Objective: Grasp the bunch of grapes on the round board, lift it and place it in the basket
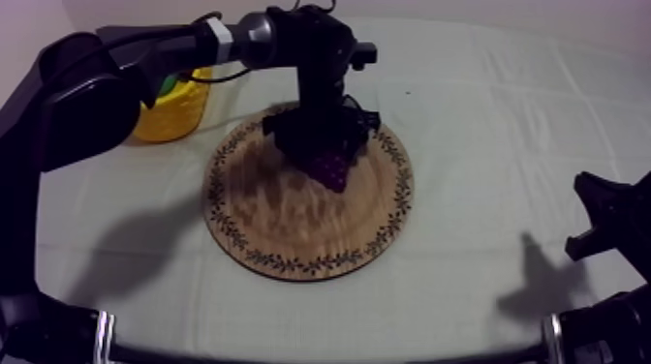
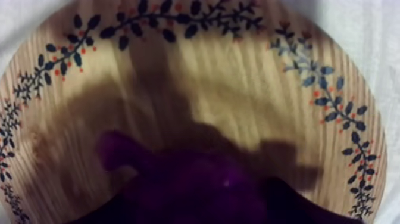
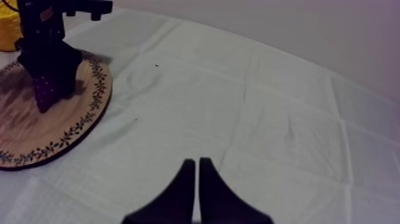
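The purple bunch of grapes (image 1: 335, 176) lies at the tip of my left gripper (image 1: 327, 155), which reaches down over the far middle of the round wooden board (image 1: 291, 227) and is still open around it. Close under the left wrist camera the grapes (image 2: 196, 184) lie dark on the board (image 2: 238, 89) in the shadow. From the right wrist view the grapes (image 3: 44, 94) lie on the board (image 3: 36, 134). The yellow basket (image 1: 179, 116) stands at the far left behind the board. My right gripper (image 1: 596, 218) rests at the right edge, its fingers together (image 3: 196, 161).
Something green (image 1: 170, 85) lies in the basket, partly behind my left arm. Open cloth (image 3: 250, 107) stretches from the board to my right gripper.
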Motion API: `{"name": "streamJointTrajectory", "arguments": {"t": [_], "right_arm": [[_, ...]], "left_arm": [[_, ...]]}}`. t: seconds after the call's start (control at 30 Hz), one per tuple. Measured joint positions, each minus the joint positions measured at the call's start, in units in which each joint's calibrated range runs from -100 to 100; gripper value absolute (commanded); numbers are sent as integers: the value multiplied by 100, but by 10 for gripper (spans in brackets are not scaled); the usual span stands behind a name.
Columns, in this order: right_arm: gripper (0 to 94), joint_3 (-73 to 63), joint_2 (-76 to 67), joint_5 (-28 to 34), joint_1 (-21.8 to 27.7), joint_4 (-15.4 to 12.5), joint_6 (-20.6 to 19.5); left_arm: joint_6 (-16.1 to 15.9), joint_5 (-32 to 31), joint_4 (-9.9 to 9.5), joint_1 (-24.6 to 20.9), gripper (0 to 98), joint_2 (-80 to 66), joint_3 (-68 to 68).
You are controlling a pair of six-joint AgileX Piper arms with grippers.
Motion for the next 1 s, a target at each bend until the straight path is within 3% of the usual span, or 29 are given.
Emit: {"name": "streamJointTrajectory", "arguments": {"t": [0.2, 0.47, 0.73, 1.0], "right_arm": [[4, 0, 0, 0, 0, 0, 0], [4, 0, 0, 0, 0, 0, 0], [4, 0, 0, 0, 0, 0, 0], [4, 0, 0, 0, 0, 0, 0]], "left_arm": [[-10, -124, -91, 0, 544, -198, 181], [-326, -178, -163, -28, 489, -963, 929], [-902, -271, -345, -138, 476, -2484, 2336], [-1744, -491, -660, -475, 484, -4381, 3998]]}}
